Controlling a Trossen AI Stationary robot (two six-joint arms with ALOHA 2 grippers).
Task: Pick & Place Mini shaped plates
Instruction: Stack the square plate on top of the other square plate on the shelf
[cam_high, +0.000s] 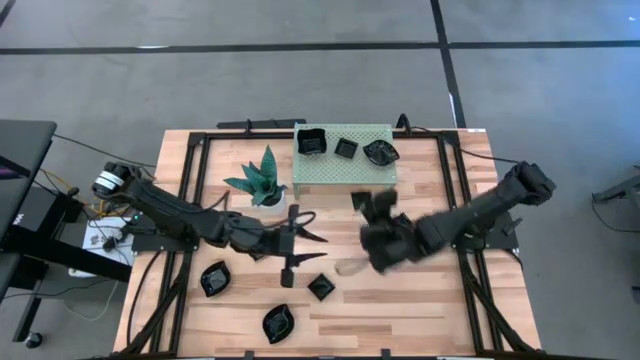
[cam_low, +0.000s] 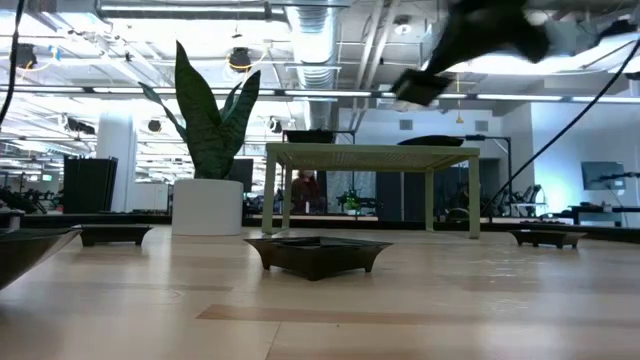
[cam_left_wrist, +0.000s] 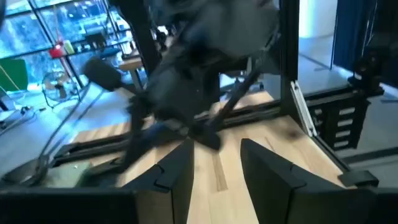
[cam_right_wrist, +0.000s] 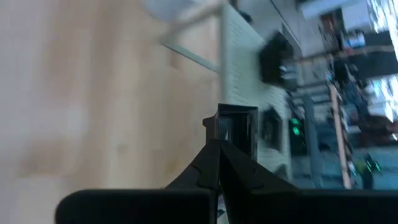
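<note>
The right gripper (cam_right_wrist: 219, 140), fingers clamped on a small square plate (cam_right_wrist: 236, 127), should carry it level onto the green shelf (cam_high: 345, 165); the left gripper (cam_high: 300, 238) waits nearby, fingers apart

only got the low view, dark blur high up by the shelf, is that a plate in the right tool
Observer: Yes. The right wrist view shows the right tool shut on the rim of a square black plate.
Operator: how many on the shelf top
Observer: Three on the green shelf: a large square plate, a small square plate and a leaf-like plate.
Operator: left tool?
Observer: From above, the left tool is open and empty, beside the plant.
</note>
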